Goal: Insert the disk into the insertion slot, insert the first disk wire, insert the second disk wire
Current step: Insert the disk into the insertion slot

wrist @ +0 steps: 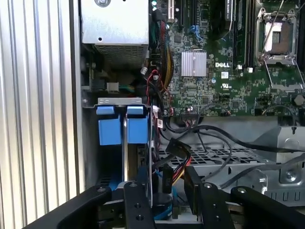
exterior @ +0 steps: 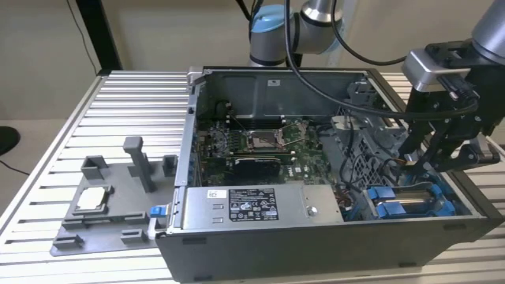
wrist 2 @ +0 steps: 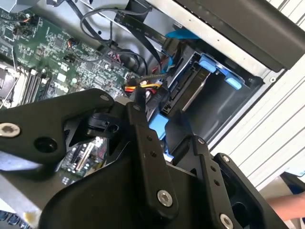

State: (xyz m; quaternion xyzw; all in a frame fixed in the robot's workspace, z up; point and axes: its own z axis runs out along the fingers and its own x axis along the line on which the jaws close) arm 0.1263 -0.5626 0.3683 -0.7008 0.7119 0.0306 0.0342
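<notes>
Labels: the PSU (exterior: pixel 252 204) carries one black printed label and one small white sticker beside it. The board (wrist: pixel 224 71) has white lettering next to its one finned heatsink (wrist: pixel 194 64).

The gripper (exterior: pixel 422 165) is down inside the open case (exterior: pixel 316 248), at the corner toward the exterior view's right. Its fingers (wrist: pixel 138 207) are parted. In the second wrist view blue plastic shows through the gap, with nothing clamped between them. One black connector (wrist: pixel 167 177) with red, yellow and orange wires sits just off the fingertips; whether they touch it cannot be told.

The disk (exterior: pixel 410 200) sits in the slot (wrist: pixel 119 101), framed in blue, just below the gripper.

Counts:
- Two blue tabs (wrist: pixel 109 129), side by side at the slot mouth.
- One socket (exterior: pixel 264 139) on the board.
- One grey fixture (exterior: pixel 110 219) on the table (exterior: pixel 47 177), toward the exterior view's left.
- One silver chip (exterior: pixel 91 198) on the fixture.
</notes>
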